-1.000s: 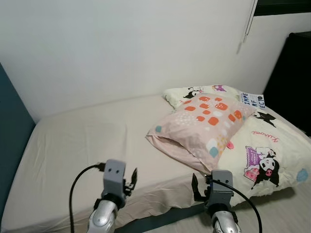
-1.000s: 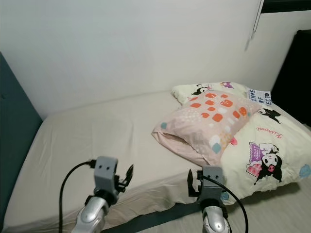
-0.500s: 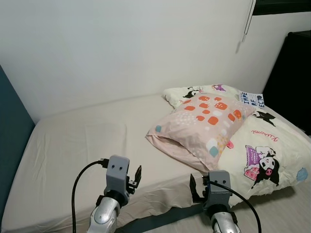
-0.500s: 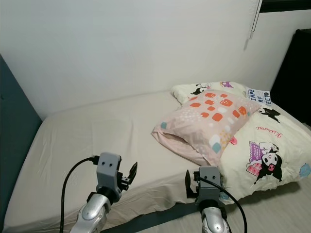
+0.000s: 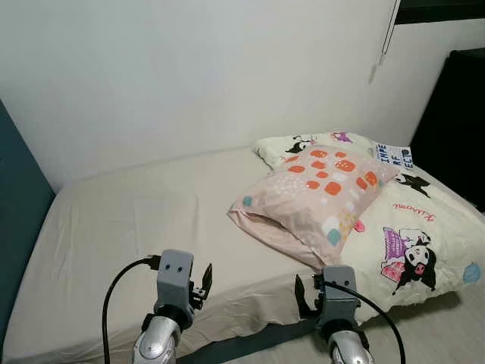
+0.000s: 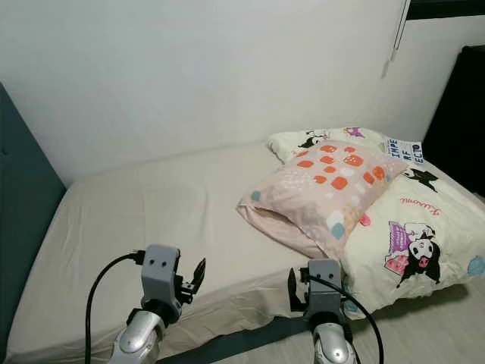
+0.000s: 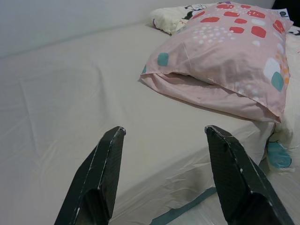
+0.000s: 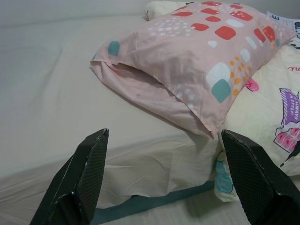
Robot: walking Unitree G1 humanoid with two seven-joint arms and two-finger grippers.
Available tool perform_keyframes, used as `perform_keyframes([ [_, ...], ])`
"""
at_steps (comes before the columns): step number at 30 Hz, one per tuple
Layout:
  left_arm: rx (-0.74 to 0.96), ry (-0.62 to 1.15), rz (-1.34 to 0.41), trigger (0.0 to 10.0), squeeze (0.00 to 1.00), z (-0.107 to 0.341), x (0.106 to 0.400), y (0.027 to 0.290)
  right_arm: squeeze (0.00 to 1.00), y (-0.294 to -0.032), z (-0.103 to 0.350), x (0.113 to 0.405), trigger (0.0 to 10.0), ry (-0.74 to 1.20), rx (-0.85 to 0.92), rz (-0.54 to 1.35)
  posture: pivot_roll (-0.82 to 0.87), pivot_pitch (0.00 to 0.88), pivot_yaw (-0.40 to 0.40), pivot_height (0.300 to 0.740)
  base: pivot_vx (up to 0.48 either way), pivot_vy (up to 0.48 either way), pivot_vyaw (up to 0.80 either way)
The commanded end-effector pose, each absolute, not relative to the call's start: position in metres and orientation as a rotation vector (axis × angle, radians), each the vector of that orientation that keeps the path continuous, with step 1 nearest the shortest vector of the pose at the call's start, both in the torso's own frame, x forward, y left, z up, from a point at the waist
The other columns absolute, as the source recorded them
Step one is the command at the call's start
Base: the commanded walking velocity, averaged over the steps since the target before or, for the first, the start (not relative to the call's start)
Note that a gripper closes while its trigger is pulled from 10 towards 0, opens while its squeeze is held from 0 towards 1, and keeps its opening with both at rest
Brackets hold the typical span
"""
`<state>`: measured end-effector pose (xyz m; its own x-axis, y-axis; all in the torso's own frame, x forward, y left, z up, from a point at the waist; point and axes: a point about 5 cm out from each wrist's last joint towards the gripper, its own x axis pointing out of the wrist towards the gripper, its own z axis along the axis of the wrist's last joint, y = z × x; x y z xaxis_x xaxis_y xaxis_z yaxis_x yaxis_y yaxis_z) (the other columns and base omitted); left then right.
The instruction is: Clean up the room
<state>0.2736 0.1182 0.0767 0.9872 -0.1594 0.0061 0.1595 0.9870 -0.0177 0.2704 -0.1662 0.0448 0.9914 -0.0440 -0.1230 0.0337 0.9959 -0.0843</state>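
A pink pillow (image 5: pixel 311 193) with orange and teal patches lies askew on the bed, resting partly on a cream quilt (image 5: pixel 413 243) printed with cartoon figures. The quilt is bunched at the bed's right side and hangs over its front edge. Both grippers are held low before the bed's front edge. My left gripper (image 7: pixel 164 130) is open and empty, facing the bare sheet left of the pillow. My right gripper (image 8: pixel 165 135) is open and empty, facing the pillow's open end (image 8: pixel 140 79). In the head view they appear as left gripper (image 5: pixel 203 279) and right gripper (image 5: pixel 301 294).
The beige fitted sheet (image 5: pixel 129 220) covers the mattress, with a teal bed base (image 8: pixel 150 201) showing under its hem. A dark teal panel (image 5: pixel 15 220) borders the bed's left side. Black furniture (image 5: pixel 455 114) stands at the far right. Light floor (image 5: pixel 439 334) lies at the lower right.
My left arm has barely moved. The right arm has hardly moved, and the pillow and quilt lie as before.
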Motion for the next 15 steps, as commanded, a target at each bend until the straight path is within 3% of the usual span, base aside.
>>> perform_keyframes([
  [1, -0.01, 0.006, -0.144, 10.0, 0.0, 0.0754, 0.2716, 0.1233, 0.0, -0.1634, 0.0437, 0.2697, 10.0, 0.137, -0.082, -0.033, -0.05, 0.082, 0.028, 0.74, 0.0, 0.0, 0.0],
  [15, -0.009, 0.015, -0.137, 10.0, 0.0, 0.0752, 0.2695, 0.1225, 0.0, -0.1635, 0.0428, 0.2684, 10.0, 0.156, -0.128, -0.03, -0.05, 0.083, 0.031, 0.74, 0.0, 0.0, 0.0],
])
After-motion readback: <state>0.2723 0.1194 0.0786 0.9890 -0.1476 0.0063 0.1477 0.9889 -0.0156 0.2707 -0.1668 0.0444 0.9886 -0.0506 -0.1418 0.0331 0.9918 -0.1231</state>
